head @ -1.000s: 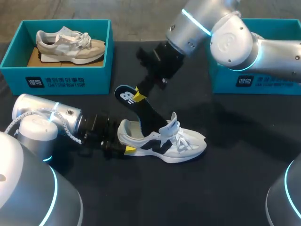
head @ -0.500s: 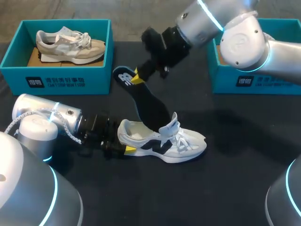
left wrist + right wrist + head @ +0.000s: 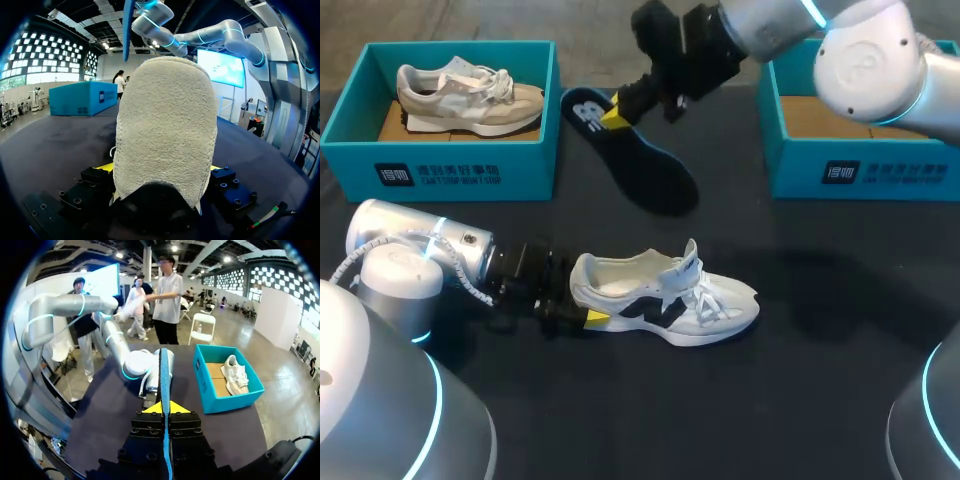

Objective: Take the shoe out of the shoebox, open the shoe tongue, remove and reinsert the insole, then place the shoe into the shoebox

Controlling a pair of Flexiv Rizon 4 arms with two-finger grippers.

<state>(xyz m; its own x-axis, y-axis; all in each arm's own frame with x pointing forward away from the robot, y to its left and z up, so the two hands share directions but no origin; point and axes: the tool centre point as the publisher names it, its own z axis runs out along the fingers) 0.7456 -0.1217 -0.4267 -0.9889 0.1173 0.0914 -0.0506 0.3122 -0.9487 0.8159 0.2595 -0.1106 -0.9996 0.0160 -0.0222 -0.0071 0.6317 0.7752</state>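
Though lifted fully clear of shoe (image 3: 665,295), insole (image 3: 638,160): not yet reinserted; dark, held near its narrower end, broad end sloping down and away from right gripper (image 3: 616,113).
right gripper: pressed together on insole, one yellow tip on each face of it in the wrist view; raised above table (image 3: 800,380), well apart from shoe.
left gripper (image 3: 580,308): clamped on shoe's heel from two sides, low at table level.
shoe: white with dark side panels, upright on its sole on table; heel between left gripper's fingers, toe pointing away from that gripper; below and apart from right gripper.
tongue (image 3: 690,258): standing up and forward, opening exposed, no insole visible inside.
empty shoebox (image 3: 860,172): teal, cardboard floor only, beside right arm and behind right gripper; judged the destination for shoe.
second shoebox (image 3: 440,172): teal, near insole's held end, holding beige shoe (image 3: 470,95); judged no part of this step.
done, as judged: shoe out of box; tongue opened; insole removed.
left, as judged: insole fed back in and seated flat; shoe returned to empty shoebox.
progress, as judged: about halfway, at the turn from removal to reinsertion.
next move, as judged: broad end of insole brought down into opening, toe-first, heel kept clamped by left gripper.
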